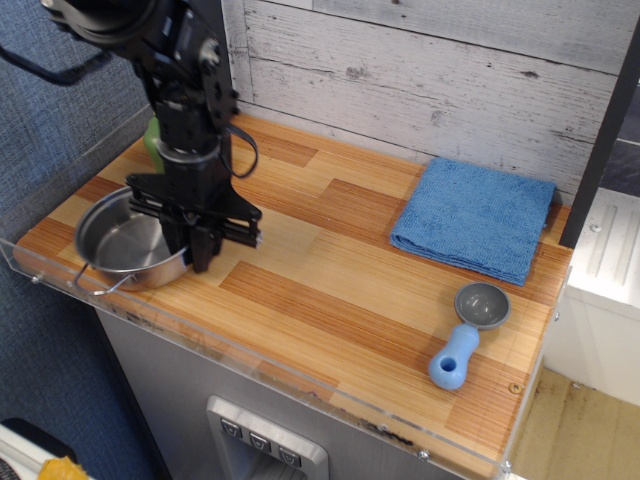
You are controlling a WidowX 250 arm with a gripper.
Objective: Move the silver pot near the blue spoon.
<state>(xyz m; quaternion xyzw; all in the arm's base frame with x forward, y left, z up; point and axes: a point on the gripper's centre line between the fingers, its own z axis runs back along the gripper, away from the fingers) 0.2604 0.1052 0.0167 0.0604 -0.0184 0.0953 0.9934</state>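
Observation:
The silver pot [115, 242] sits at the front left corner of the wooden table, one wire handle pointing to the front edge. My black gripper [197, 254] points straight down at the pot's right rim. Its two fingers are drawn close together, one inside and one outside the wall, and grip the rim. The blue spoon [463, 336] lies far to the right near the front edge, grey bowl toward the back, light blue handle toward the front. A wide stretch of table separates pot and spoon.
A folded blue towel [475, 215] lies at the back right, just behind the spoon. A green object [151, 141] stands behind the arm at the back left. A clear acrylic rim [60, 285] runs along the table's left and front edges. A wooden wall stands behind.

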